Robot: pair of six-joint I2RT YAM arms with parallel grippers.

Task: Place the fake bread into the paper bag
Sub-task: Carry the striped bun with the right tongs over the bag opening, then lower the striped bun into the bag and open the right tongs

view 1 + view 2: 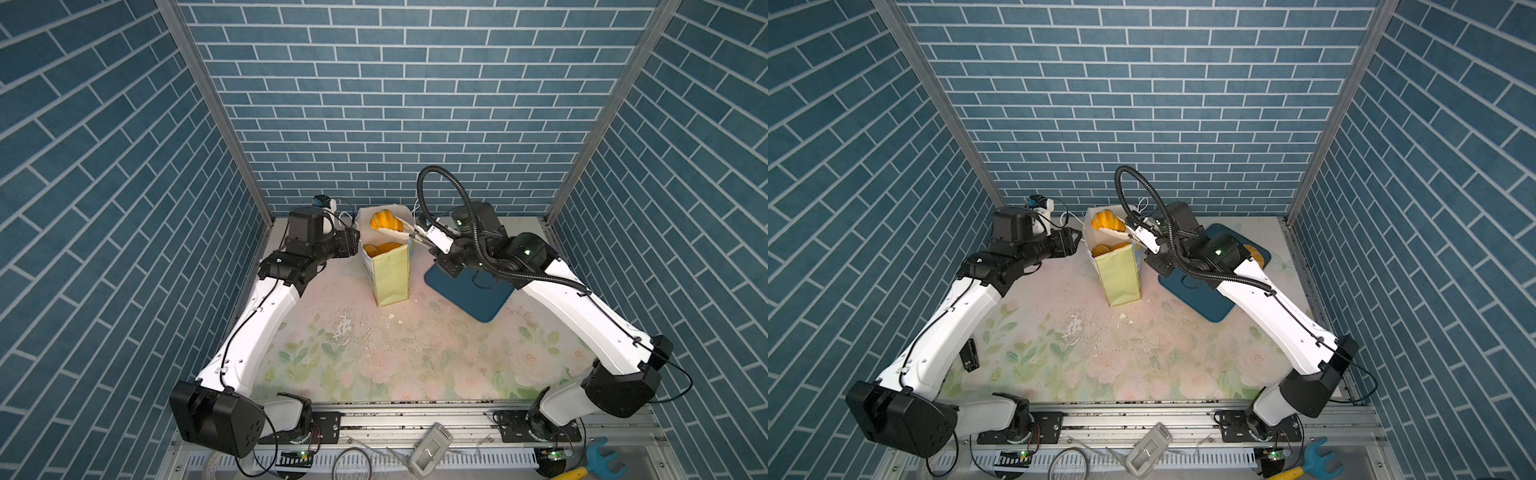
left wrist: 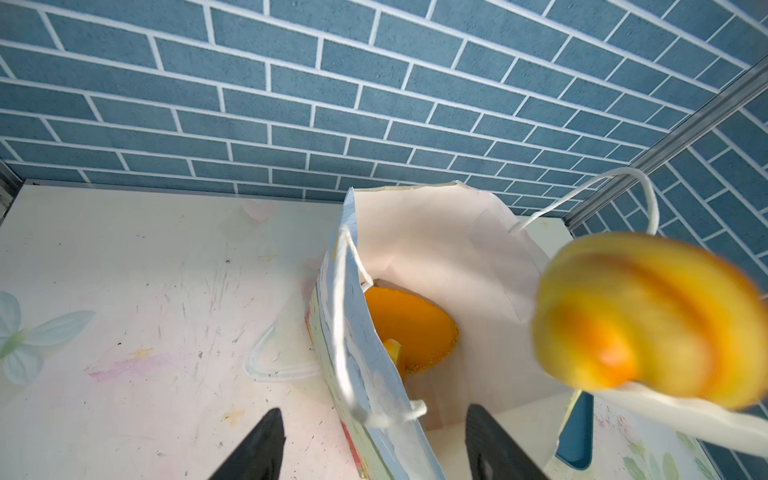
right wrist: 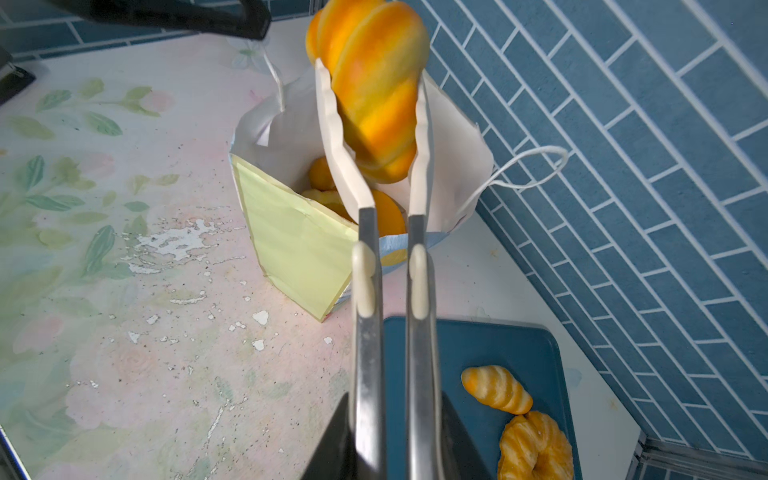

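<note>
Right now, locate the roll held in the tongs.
In both top views the roll hangs in the tongs above the paper bag's mouth, near the back wall.

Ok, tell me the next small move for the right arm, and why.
Probably lower the right gripper a little, easing the white-tipped metal tongs down: they clamp the glossy orange ridged roll above the open mouth of the pale yellow-green paper bag, so a release from there might clip the rim.

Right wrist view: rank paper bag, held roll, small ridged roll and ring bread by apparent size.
1. paper bag
2. held roll
3. ring bread and small ridged roll: about alike; ring bread is cropped.
</note>
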